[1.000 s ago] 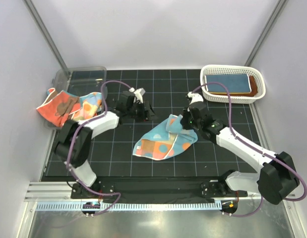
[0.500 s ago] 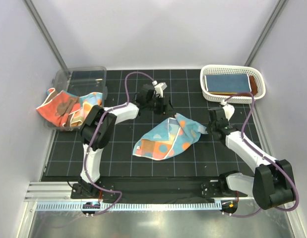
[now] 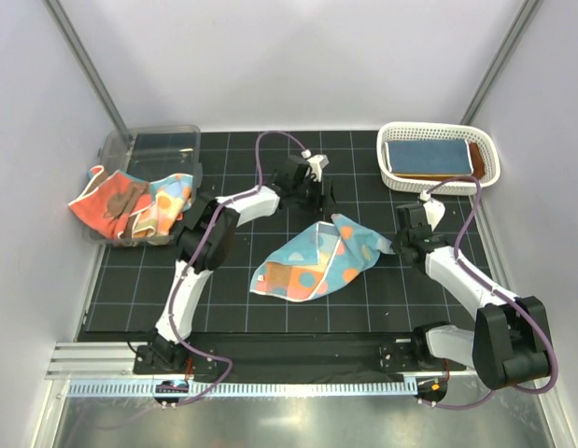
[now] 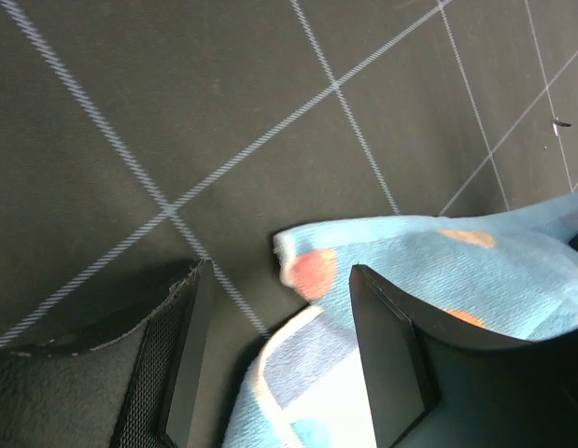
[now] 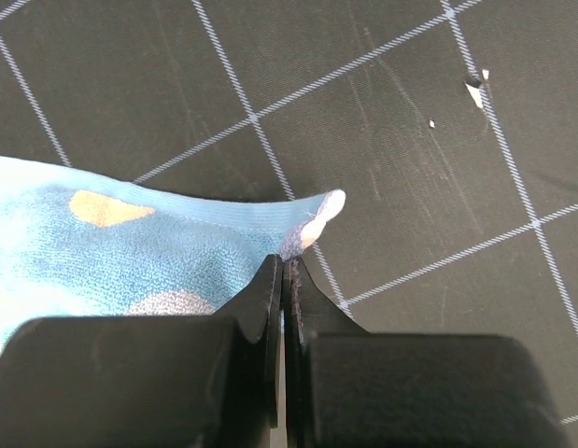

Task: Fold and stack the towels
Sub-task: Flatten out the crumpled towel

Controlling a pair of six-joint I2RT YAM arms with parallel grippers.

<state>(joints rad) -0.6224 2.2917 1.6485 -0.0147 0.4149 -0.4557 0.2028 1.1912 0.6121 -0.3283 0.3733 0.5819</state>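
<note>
Left wrist view: left pincer (image 4: pixel 279 280) spread wide, gripping nothing; one corner of the polka-dotted towel (image 4: pixel 475 271) lies between its fingers on the table (image 4: pixel 130 112). Right wrist view: right pincer (image 5: pixel 283 271) pinched fully together on the towel's right corner; towel sits mid-table.

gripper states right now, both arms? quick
Left gripper: open, holding nothing, over a corner of the polka-dot towel.
Right gripper: shut on another corner of the polka-dot towel.
</note>
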